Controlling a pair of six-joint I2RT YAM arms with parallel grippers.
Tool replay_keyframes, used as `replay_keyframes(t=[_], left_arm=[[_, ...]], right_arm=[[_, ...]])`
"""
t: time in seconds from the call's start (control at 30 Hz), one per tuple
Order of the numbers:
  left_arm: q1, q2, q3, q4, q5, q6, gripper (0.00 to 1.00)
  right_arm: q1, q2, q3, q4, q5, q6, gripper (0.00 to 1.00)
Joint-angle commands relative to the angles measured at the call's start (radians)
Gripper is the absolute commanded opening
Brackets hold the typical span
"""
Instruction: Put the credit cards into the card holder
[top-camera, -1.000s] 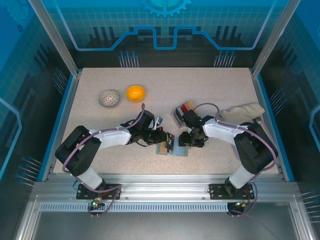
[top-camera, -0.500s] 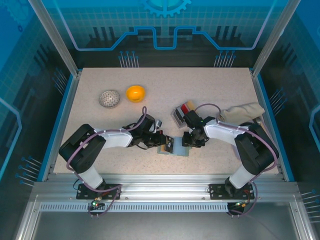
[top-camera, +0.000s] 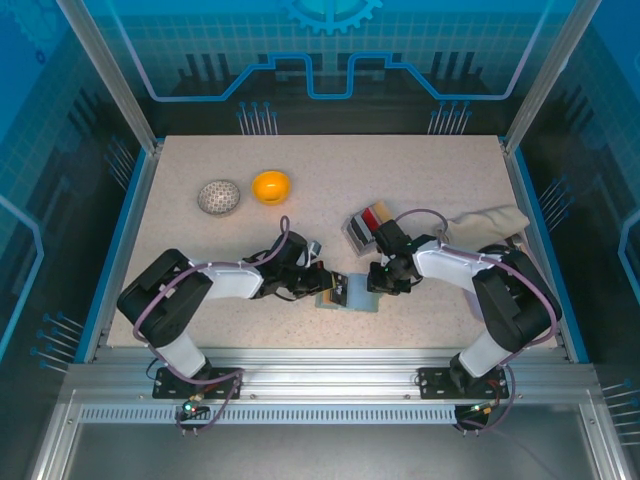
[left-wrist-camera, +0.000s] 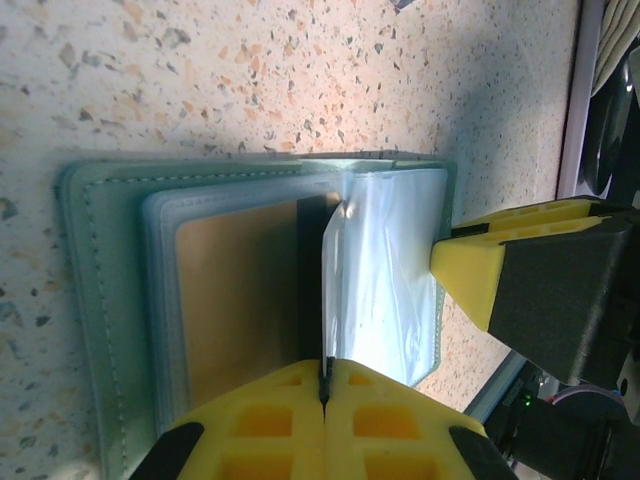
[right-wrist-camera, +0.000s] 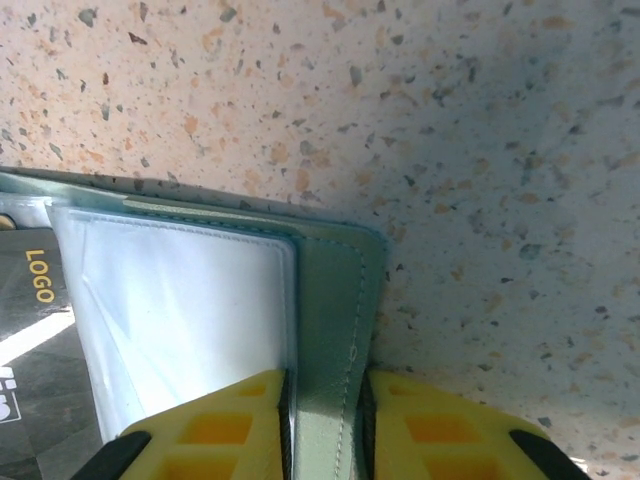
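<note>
Left hand (left-wrist-camera: 323, 385): fingers together, pinching the black card by its edge and holding it tilted up over the open card holder.
Right hand (right-wrist-camera: 325, 400): fingers set either side of the holder's green cover edge, close against it; reads as clamped.
Card holder (left-wrist-camera: 100, 300): lying open flat on the tabletop (top-camera: 400, 170), by the middle of the near edge, between the two hands.
Tan card (left-wrist-camera: 235, 300): seated in a sleeve of the holder.
Black card (right-wrist-camera: 30, 340): marked LOGO, held on edge by the left hand at the open holder; whether it is fully seated cannot be told.
Credit cards (top-camera: 366, 221): a small stack showing red and black, apart from the holder, farther from the near edge and a little toward the right edge.
Progress: part done, judging by two cards at the holder.
Left to do: the stack is still outside; holder not yet closed.
</note>
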Motion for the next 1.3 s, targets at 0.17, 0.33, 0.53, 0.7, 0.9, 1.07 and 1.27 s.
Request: replay_keyframes(t=[0.17, 0.33, 0.53, 0.7, 0.9, 1.07, 1.27], left_arm=[[-0.008, -0.015, -0.022, 0.047, -0.001, -0.03, 0.0], [-0.008, 0.015, -0.017, 0.086, 0.017, -0.054, 0.0], [-0.008, 0.044, -0.014, 0.107, 0.04, -0.063, 0.0], [-0.011, 0.075, 0.013, 0.091, 0.054, -0.043, 0.0], [-0.022, 0.103, 0.026, 0.049, 0.043, -0.013, 0.0], [-0.043, 0.11, 0.055, 0.012, 0.007, -0.002, 0.02], [-0.062, 0.076, 0.049, 0.0, -0.053, -0.003, 0.01]], right_arm=[[-0.003, 0.065, -0.045, 0.028, 0.009, 0.012, 0.23], [-0.004, 0.075, -0.041, 0.031, 0.006, 0.012, 0.23], [-0.003, 0.086, -0.039, 0.033, 0.0, 0.012, 0.23], [-0.003, 0.089, -0.04, 0.033, -0.003, 0.01, 0.23], [-0.003, 0.094, -0.032, 0.033, -0.01, 0.009, 0.23], [-0.003, 0.091, -0.035, 0.038, -0.017, 0.014, 0.23], [-0.003, 0.087, -0.042, 0.046, -0.02, 0.022, 0.23]])
